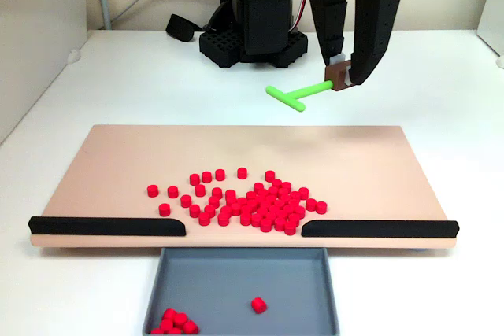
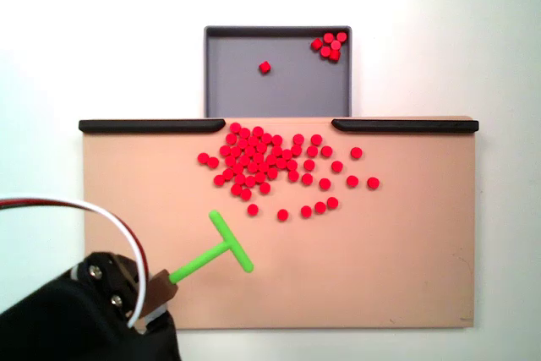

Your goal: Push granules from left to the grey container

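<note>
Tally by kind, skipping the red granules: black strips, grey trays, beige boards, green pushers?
black strips: 2
grey tray: 1
beige board: 1
green pusher: 1
Total: 5

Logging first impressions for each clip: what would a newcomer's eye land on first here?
First, the heap of bright red granules on the beige board, bunched at the gap between two black strips. Next, the grey container beyond that gap, holding only a few pellets, most in one corner. Then the green T-shaped pusher, gripped in the jaws of the gripper and raised above the board behind the heap.
</note>
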